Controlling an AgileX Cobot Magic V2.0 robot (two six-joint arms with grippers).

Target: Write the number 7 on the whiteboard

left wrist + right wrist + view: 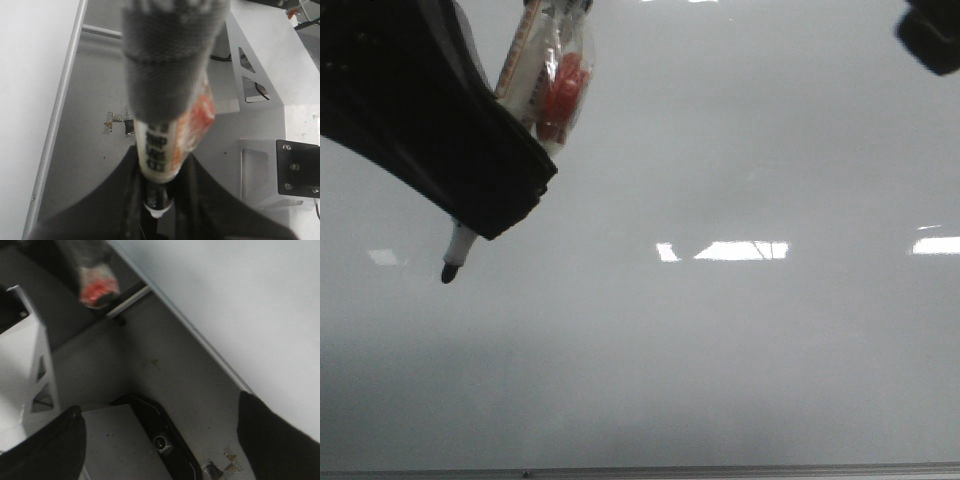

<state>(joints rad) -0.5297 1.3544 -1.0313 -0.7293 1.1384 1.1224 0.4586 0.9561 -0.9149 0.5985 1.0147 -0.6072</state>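
The whiteboard fills the front view, glossy pale grey with bright glare patches and a thin grey edge strip along the near side. No black line of a number 7 shows on it. My left gripper is shut on a white marker, whose black tip points down at or just above the board at the left. In the left wrist view the marker barrel sits between the jaws of the left gripper. My right gripper is open and empty beside the board's edge; it shows at the front view's top right corner.
A red and clear wrapper is on the marker's upper part. Off the board lie a grey surface with tape scraps, a white metal bracket, a black screwed plate and a black housing with a lens.
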